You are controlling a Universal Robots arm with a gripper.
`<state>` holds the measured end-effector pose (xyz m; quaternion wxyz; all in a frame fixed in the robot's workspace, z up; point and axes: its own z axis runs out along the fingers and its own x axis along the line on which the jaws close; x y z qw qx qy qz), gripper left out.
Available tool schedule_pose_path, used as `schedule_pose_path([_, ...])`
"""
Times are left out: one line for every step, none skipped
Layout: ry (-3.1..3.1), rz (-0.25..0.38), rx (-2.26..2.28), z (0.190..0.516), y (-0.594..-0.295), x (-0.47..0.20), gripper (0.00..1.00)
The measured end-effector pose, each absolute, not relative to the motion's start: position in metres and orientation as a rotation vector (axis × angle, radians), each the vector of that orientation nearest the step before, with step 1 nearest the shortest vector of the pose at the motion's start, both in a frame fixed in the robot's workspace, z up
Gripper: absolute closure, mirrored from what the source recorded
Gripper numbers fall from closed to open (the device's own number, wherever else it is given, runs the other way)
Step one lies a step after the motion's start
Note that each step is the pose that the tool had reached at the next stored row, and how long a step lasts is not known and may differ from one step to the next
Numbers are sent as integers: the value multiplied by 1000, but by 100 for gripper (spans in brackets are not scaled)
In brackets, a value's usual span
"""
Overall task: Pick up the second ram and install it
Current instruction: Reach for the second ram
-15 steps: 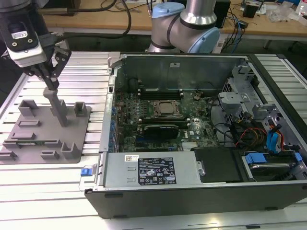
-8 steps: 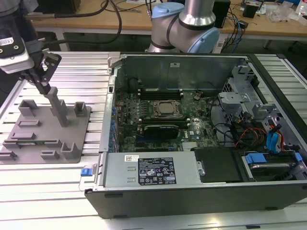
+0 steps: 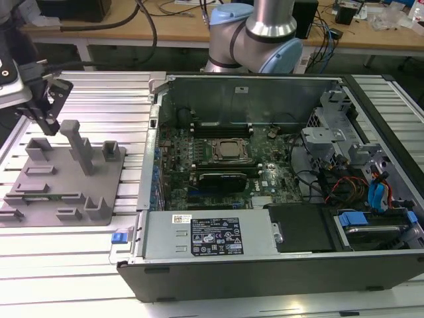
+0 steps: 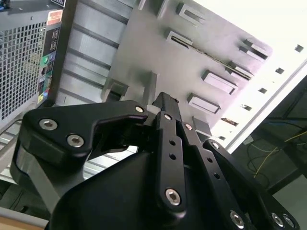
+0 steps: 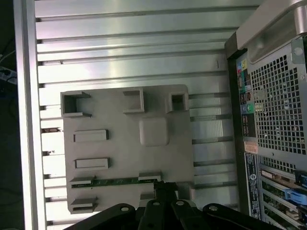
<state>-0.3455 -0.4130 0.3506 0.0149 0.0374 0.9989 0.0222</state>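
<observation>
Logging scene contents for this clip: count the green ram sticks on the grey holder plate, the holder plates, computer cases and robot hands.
Green ram stick: 1
Grey holder plate: 1
Computer case: 1
Hand: 1
Total: 4

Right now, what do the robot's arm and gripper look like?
In the exterior view, the arm is a silvery metal tube with rounded grey joints and light-blue caps. In the second wrist view, the gripper is matte black, built of angular linkage bars pinned with silver screw heads and narrowing to a slim tip.
</observation>
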Motion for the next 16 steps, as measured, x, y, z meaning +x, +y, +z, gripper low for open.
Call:
schedule_pose_path([3109,69,116,350,-414,-348,92])
schedule_pose_path([3109,69,116,349,-415,-351,92])
schedule_pose_path([3109,69,116,347,-416,-353,92])
schedule_pose_path([3109,69,116,346,-417,-355,92])
schedule_pose_path([3109,69,116,344,-418,-357,92])
schedule_pose_path([3109,70,116,342,-419,-359,92])
schedule_pose_path([3109,69,116,340,-420,-360,92])
schedule_pose_path([3109,69,117,338,-421,-362,92])
schedule_pose_path([3109,69,116,336,-422,-364,92])
schedule_pose_path([3109,69,116,335,-423,-366,92])
schedule_pose_path([3109,69,116,333,-424,-369,92])
schedule_pose_path([3109,69,116,332,-424,-370,92])
schedule_pose_path([3109,69,116,331,-424,-371,92])
schedule_pose_path([3109,69,116,329,-425,-372,92])
schedule_pose_path([3109,69,116,327,-426,-375,92])
schedule_pose_path([3109,69,116,326,-426,-377,92])
